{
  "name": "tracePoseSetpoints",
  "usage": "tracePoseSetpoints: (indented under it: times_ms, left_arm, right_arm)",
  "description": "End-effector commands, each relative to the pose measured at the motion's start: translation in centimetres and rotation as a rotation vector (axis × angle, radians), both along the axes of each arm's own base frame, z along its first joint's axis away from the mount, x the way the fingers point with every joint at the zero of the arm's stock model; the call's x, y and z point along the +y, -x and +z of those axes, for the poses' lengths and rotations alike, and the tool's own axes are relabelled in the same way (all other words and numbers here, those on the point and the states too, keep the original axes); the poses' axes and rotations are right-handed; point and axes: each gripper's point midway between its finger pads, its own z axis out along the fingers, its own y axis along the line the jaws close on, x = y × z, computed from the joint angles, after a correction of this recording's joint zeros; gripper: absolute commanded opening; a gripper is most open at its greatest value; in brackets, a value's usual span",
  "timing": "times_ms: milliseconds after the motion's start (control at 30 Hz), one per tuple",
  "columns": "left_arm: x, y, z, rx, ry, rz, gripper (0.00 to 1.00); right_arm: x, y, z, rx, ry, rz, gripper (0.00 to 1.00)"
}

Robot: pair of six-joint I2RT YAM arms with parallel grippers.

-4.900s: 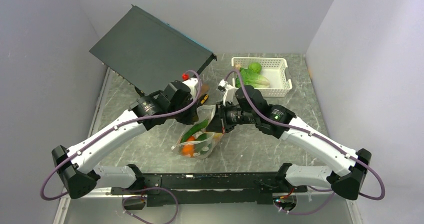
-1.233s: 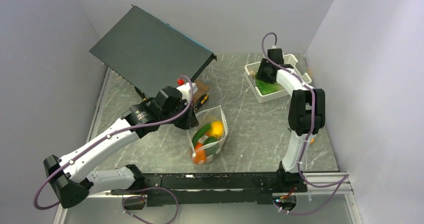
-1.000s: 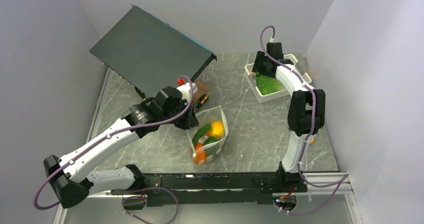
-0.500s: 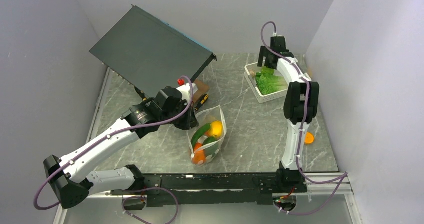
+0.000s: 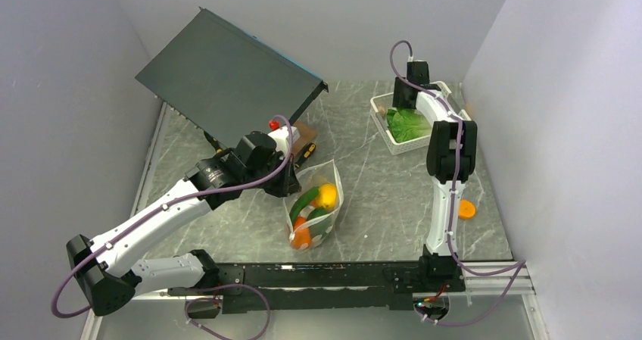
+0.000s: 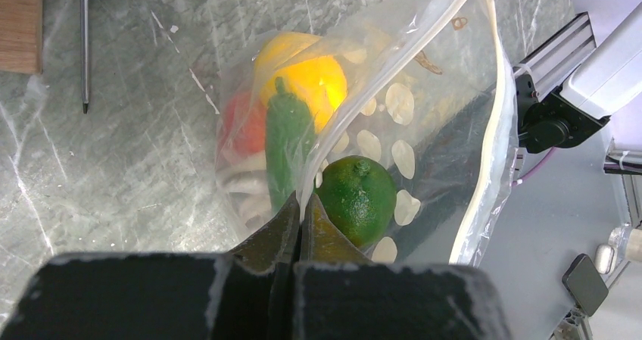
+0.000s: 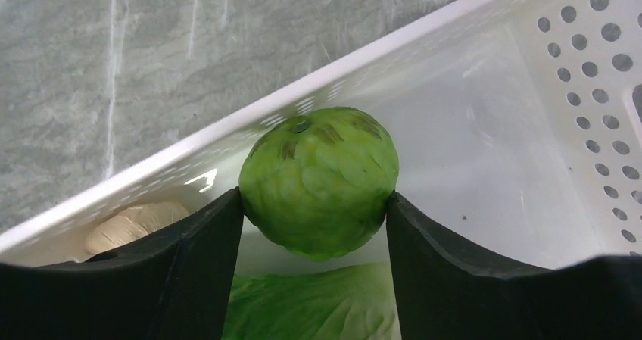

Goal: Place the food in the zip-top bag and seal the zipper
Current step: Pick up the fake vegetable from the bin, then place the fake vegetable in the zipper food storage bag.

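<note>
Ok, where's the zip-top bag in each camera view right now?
Top external: zip-top bag sits mid-table, slightly toward the near edge.
Left wrist: the bag fills the middle and right, its edge pinched in the left fingers.
Right wrist: not in it.
Shared landmark: grey marbled tabletop, in all three views.

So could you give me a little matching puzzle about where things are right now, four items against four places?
Things:
1 lime
2 round green vegetable
3 screwdriver
4 pale beige piece

Places:
A lying on the table
B between the fingers of the right end effector
C low against the wall of the white basket
D inside the zip-top bag

Pairs: 1-D, 2-B, 3-A, 4-C
</note>
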Motion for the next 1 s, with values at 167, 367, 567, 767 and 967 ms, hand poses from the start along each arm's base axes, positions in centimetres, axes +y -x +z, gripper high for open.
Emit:
tracePoseSetpoints:
  times_ms: [167, 367, 567, 767, 967]
  left_arm:
    - [-0.5, 0.0, 0.9, -0.016, 0.05, -0.01, 0.0]
    - [-1.1, -0.1, 0.9, -0.01, 0.1, 0.009, 0.0]
    - [-1.2, -0.4, 0.2, 0.014, 0.115, 0.05, 0.0]
    - [-1.2, -0.7, 0.3, 0.006, 0.107, 0.056, 0.0]
    - [-1.3, -0.9, 0.5, -0.005, 0.098, 0.05, 0.0]
  right_arm:
    - [0.5, -1.1, 5.5, -0.098, -0.03, 0.028, 0.34]
    - [0.6, 0.6, 13.2, -0.212, -0.036, 0.024, 0.24]
    - [1.2, 4.4, 19.1, -0.277, -0.088, 0.0, 0.17]
    - [8.2, 11.8, 20.7, -0.297, -0.395, 0.15, 0.14]
    - [14.8, 21.0, 24.5, -0.362, -0.559, 0.386, 0.13]
